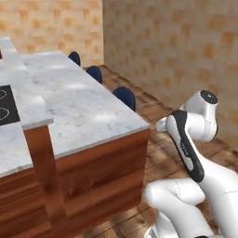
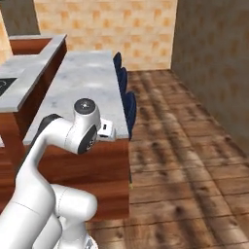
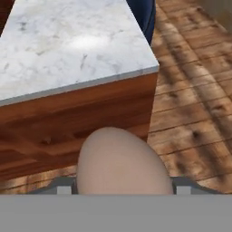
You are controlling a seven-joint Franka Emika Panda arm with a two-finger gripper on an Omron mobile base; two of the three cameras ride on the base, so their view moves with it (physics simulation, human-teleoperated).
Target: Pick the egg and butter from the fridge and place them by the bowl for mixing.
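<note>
Between my gripper's jaws sits the egg, clamped and hanging off the corner of the marble island, over the wood floor. I'd carry it level and slowly, grip steady, and keep clear of the island's edge until I find the bowl.

a home kitchen with an island counter

the room reads as a domestic kitchen. a marble-topped island on wood-panelled sides fills the left base view from nine to twelve o'clock. a black cooktop sits in a counter at nine o'clock. dark blue stools line the island's far side. a wood plank floor and tan tiled walls surround it.
</note>
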